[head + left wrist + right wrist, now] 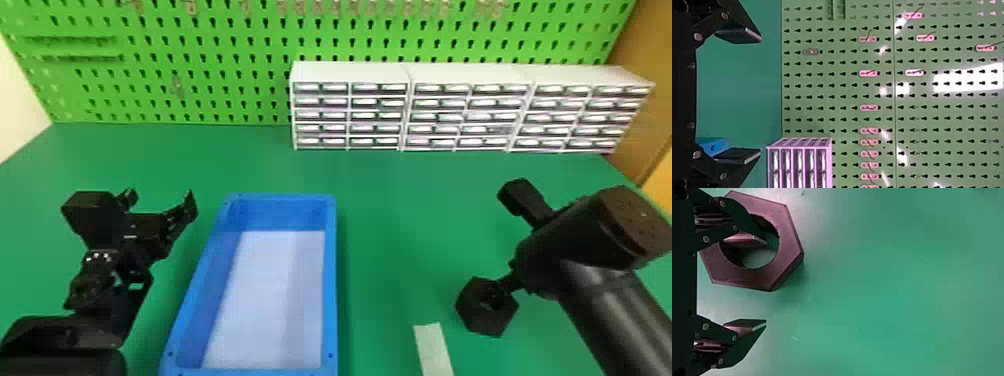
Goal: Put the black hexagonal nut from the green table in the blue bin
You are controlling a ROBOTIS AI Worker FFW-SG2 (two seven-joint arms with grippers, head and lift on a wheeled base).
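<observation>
In the head view, we see the black nut on the green tabletop, right of the blue bin, nearer our right arm. In the left wrist view, our left tool gapes, empty. In the right wrist view, our right tool is spread, unclenched; one finger overlaps the nut's middle, one side between both.

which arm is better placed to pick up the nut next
Right, I'd say: the open right gripper is at the black nut, one fingertip over or in its hole. The left gripper, also open, is across the blue bin from it.
</observation>
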